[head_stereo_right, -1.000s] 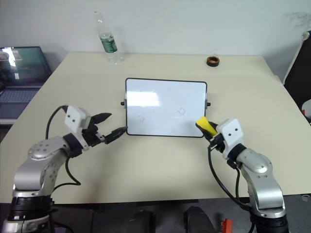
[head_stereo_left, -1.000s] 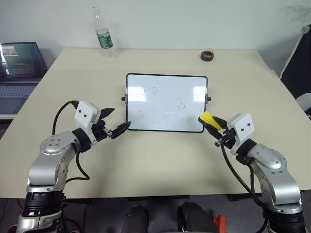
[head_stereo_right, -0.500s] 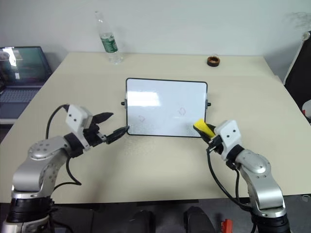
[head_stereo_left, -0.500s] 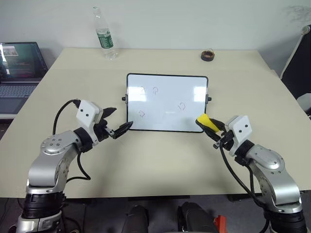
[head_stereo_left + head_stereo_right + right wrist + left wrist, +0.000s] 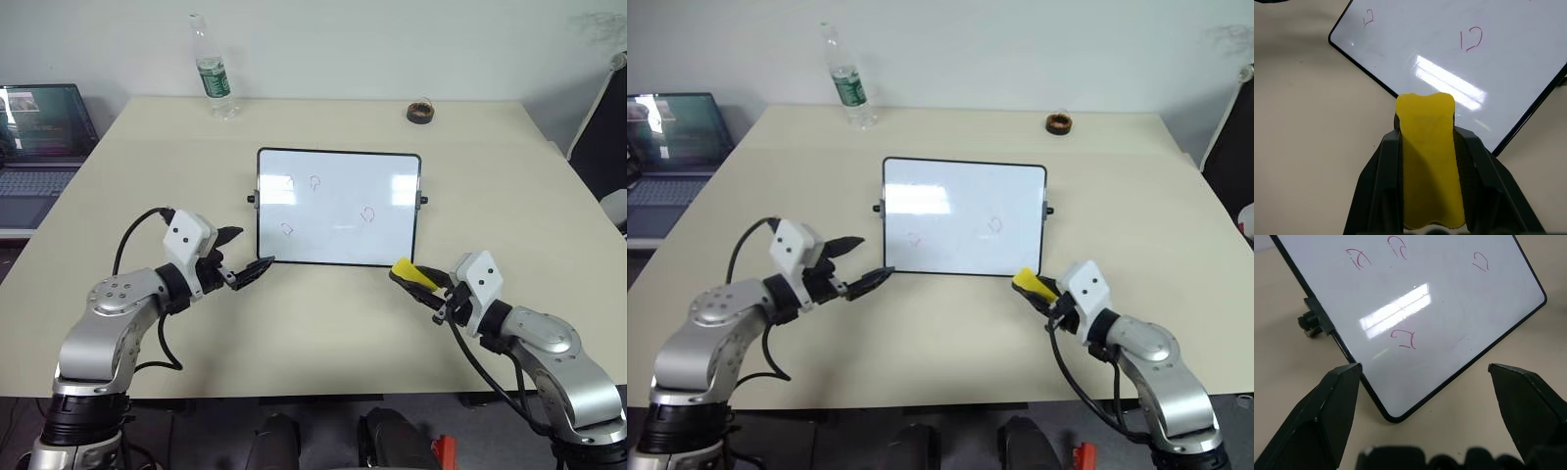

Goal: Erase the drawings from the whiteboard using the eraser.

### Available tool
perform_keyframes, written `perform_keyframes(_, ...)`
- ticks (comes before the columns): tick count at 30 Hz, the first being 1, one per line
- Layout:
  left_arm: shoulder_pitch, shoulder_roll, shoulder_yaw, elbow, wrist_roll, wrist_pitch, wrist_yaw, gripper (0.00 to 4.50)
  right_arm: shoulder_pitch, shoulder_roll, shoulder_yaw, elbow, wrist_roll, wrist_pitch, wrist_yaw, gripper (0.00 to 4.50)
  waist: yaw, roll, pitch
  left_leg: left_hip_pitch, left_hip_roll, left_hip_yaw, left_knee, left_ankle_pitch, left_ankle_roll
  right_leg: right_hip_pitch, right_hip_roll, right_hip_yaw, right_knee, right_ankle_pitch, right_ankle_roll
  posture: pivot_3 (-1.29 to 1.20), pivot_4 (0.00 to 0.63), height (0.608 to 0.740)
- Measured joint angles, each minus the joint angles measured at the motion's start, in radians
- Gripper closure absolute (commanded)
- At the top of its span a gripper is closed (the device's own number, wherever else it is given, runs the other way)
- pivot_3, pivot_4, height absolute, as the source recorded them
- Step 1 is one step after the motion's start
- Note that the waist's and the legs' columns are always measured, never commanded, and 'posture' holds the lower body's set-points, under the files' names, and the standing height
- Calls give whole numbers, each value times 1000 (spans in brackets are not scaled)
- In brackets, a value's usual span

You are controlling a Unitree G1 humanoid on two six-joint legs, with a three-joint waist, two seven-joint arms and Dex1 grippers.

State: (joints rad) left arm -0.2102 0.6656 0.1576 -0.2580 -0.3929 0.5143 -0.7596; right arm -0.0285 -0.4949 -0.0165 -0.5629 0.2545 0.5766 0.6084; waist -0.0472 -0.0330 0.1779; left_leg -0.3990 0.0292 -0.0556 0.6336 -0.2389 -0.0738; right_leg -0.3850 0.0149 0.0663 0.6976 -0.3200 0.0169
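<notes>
Eraser [image 5: 1429,161], a light yellow block pinched by its long sides in the right pincer [image 5: 423,284], probably needed firm pressing against the glossy whiteboard [image 5: 339,207], while the left pincer [image 5: 245,266] gaped wide.

Beige table [image 5: 323,313], whiteboard [image 5: 339,208] at centre, bottle [image 5: 210,70] and dark ring [image 5: 419,112] at far edge

Right pincer [image 5: 1036,290] grips the eraser [image 5: 1032,285] just beside the whiteboard [image 5: 964,217].
</notes>
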Motion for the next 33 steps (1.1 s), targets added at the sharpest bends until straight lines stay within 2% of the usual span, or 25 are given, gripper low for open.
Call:
perform_keyframes(3,-29,1,-13,12,0,-1,-18,0,-38,21,8,7,-19,-21,-42,3434,-1,0,0,0,0,0,0,0,0,0,0,0,0,0,0,0,150,740)
perform_keyframes(6,-49,2,-44,17,1,-10,-45,0,-121,46,58,68,-101,-107,-99,3434,-4,0,0,1,0,1,0,0,0,0,1,0,0,0,0,0,150,740)
perform_keyframes(13,-60,7,-118,48,23,-70,-120,0,-296,132,195,366,-293,-305,-209,3435,-6,0,0,0,0,2,0,0,0,-1,1,1,1,0,0,0,150,740)
perform_keyframes(20,-74,18,-130,102,60,-143,-157,0,-500,230,225,611,-396,-370,-317,3453,-7,0,0,0,0,1,0,0,0,-1,0,1,1,0,0,0,150,740)
perform_keyframes(28,-59,18,-130,130,68,-177,-167,0,-480,207,305,617,-421,-332,-205,3455,-6,-1,-1,2,0,1,2,0,0,1,0,0,3,0,0,0,150,740)
perform_keyframes(33,-58,18,-130,129,69,-177,-164,0,-489,230,291,637,-432,-325,-278,3460,-6,-1,-1,2,0,0,7,0,0,1,0,0,9,0,0,0,150,740)
